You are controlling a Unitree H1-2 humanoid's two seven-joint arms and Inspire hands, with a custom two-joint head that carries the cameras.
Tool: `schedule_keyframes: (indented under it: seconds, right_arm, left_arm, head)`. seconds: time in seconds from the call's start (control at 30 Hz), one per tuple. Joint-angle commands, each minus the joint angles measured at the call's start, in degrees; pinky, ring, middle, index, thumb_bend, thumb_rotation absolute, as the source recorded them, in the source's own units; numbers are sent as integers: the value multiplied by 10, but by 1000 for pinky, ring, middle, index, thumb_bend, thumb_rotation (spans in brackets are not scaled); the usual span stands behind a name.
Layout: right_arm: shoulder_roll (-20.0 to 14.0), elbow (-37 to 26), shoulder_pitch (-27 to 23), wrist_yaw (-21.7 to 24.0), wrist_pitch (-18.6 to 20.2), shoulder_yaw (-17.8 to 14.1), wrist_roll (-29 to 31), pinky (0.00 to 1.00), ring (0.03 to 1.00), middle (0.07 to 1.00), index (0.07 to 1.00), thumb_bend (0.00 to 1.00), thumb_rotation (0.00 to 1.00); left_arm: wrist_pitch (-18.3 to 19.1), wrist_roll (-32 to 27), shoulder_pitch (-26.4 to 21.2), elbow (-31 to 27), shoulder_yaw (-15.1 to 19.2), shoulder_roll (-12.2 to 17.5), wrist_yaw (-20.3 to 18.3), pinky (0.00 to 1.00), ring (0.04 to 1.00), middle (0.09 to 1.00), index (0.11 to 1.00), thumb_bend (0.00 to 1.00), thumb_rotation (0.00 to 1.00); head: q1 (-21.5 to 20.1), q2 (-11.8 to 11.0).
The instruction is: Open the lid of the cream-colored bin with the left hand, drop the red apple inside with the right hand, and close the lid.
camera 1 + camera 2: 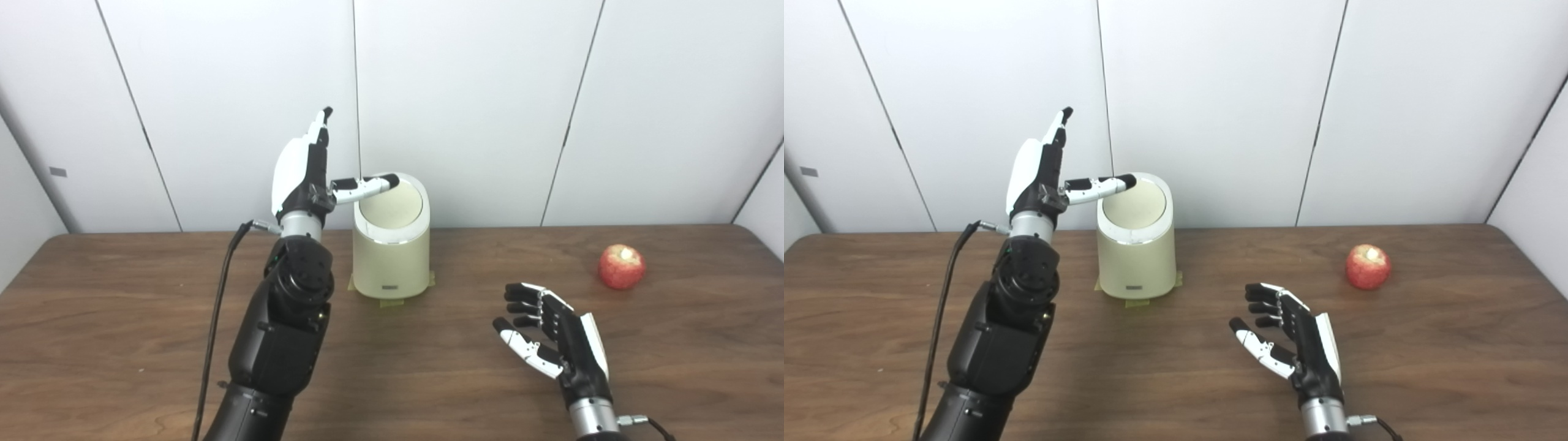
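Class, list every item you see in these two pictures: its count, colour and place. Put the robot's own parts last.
Table: one, dark brown wood, across the foreground.
Bin: one, cream-coloured, upright at centre back, lid closed.
Tape: yellowish pieces, under the bin's base.
Apple: one, red, far right on the table.
Wall panels: white, behind the table.
Left robot hand: black and white, open, raised beside the bin, thumb over the lid.
Right robot hand: black and white, partly closed, apart from the apple.
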Motion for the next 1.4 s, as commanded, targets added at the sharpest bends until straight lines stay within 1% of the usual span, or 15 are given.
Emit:
schedule_keyframes:
  seconds: [0.0,0.07,0.1,0.17,0.3,0.47,0.57,0.67,0.73,0.83,0.9,1.0,1.17,1.27,1.37]
  right_arm:
    - [2,-14,-13,-5,-13,1,0,616,690,706,686,258,242]
    - [3,-12,-13,-5,-17,1,2,616,690,705,686,258,236]
    - [2,-10,-13,-5,-21,1,2,615,690,706,684,256,206]
    - [2,-6,-14,-6,-26,2,3,608,684,704,682,257,191]
    - [1,-8,-13,-6,-22,3,-1,612,685,704,686,254,225]
    - [2,-8,-12,-10,-26,3,-4,595,674,694,678,254,215]
    - [2,-7,-12,-12,-27,2,-4,592,673,693,675,256,221]
    - [0,-8,-12,-10,-28,3,-2,597,678,698,679,249,220]
    - [1,-8,-12,-8,-30,1,5,599,679,698,678,251,206]
    - [0,-7,-11,-9,-34,4,0,594,674,694,675,248,197]
    - [2,-9,-11,-10,-31,4,0,596,673,694,675,250,200]
    - [2,-8,-11,-10,-29,4,-2,593,670,693,674,251,214]
    - [3,-7,-12,-11,-29,5,-2,593,670,695,676,253,231]
    - [4,-9,-11,-13,-25,7,-9,587,671,697,680,246,195]
    - [5,-13,-11,-14,-17,9,-17,580,667,696,681,241,234]
  left_arm:
    - [1,21,-37,2,-6,7,9,1000,1000,1000,1000,977,196]
    - [2,30,-40,14,-14,12,9,1000,1000,1000,1000,976,189]
    - [0,36,-41,22,-19,16,11,1000,1000,1000,1000,971,178]
    - [-5,43,-44,39,-27,23,16,1000,1000,1000,1000,969,163]
    - [-5,50,-47,55,-37,30,18,1000,1000,1000,1000,962,160]
    - [-10,62,-47,71,-51,36,20,1000,1000,1000,1000,980,164]
    - [-8,68,-48,81,-56,36,26,1000,1000,1000,1000,984,159]
    - [-17,71,-50,95,-59,34,42,1000,1000,1000,1000,966,161]
    - [-22,71,-53,104,-60,31,50,1000,1000,1000,1000,943,194]
    - [-17,76,-58,113,-65,29,51,1000,1000,1000,1000,925,253]
    - [-11,82,-62,116,-71,29,51,1000,1000,1000,1000,919,277]
    - [-8,87,-68,122,-77,28,54,1000,1000,1000,1000,919,288]
    - [-11,85,-74,126,-81,25,53,1000,1000,1000,1000,910,267]
    - [-3,92,-80,129,-87,25,49,1000,1000,1000,1000,906,255]
    - [1,106,-85,133,-97,29,40,1000,1000,1000,1000,906,249]
  head:
    - [-1,1]
    - [0,-1]
    - [0,-1]
    - [-1,-2]
    - [-3,-4]
    - [-4,-3]
    - [-4,-2]
    - [-4,-1]
    - [-4,-1]
    - [-6,-1]
    - [-6,-1]
    - [-7,-1]
    - [-8,0]
    - [-10,1]
    - [-10,2]
